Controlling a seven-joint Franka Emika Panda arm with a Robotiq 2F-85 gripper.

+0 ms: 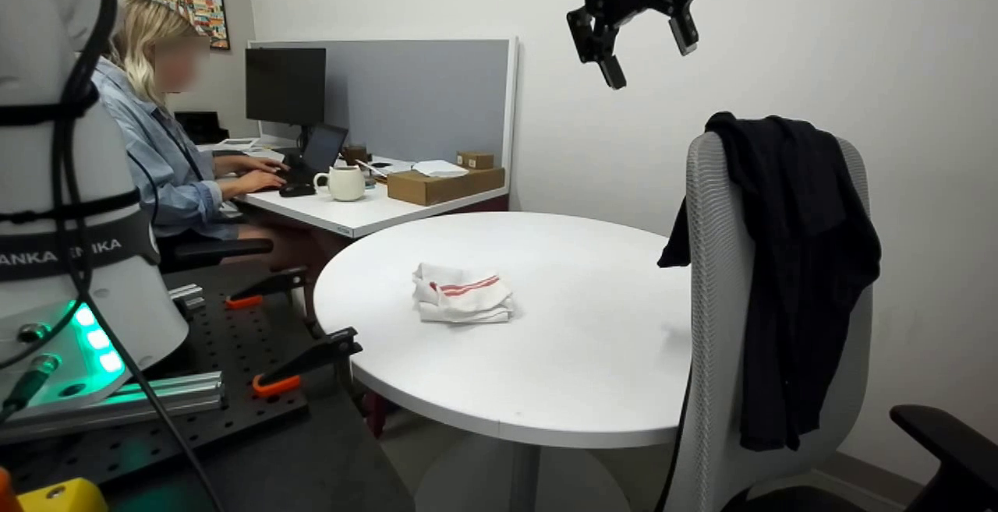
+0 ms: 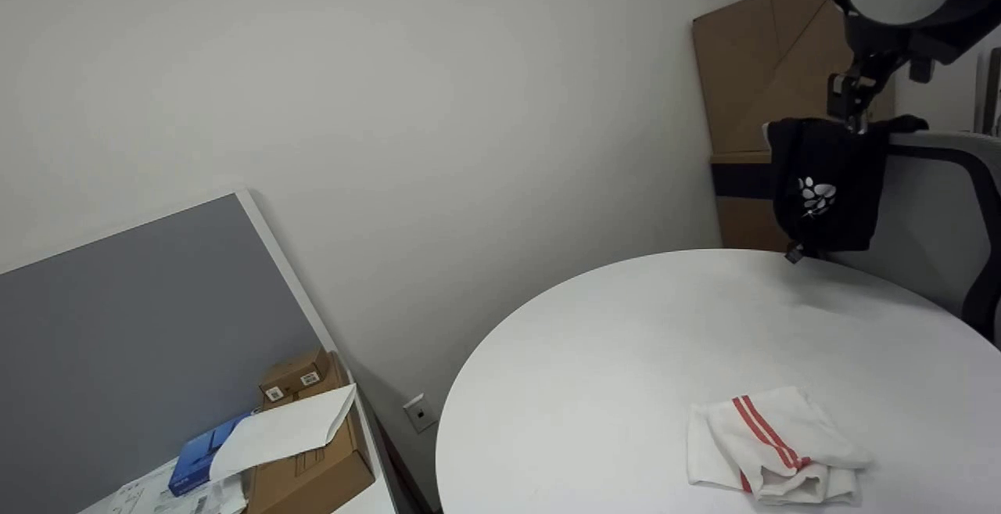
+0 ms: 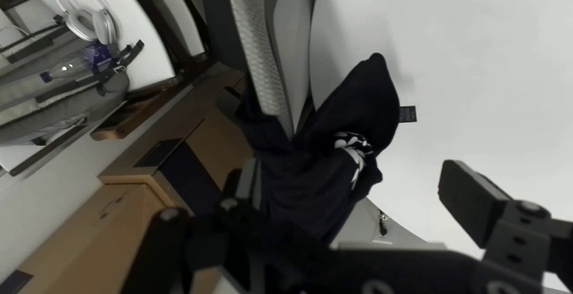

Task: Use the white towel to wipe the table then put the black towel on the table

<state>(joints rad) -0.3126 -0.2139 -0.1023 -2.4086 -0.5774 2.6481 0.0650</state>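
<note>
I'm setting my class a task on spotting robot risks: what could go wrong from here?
The open gripper could pinch the chair back along with the black towel, which drapes over its top. That towel hangs down both sides, so it might snag when lifted. The white towel lies on the table, so the black one may land on top of it.

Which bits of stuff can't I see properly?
Black towel: full shape hidden by folds and the chair back, in an exterior view.
White towel: inner layers hidden in its folds, both exterior views.
Tag: writing too small, wrist view.
Woman's face: blurred, in an exterior view.
Robot base: cut by the left edge, in an exterior view.
</note>
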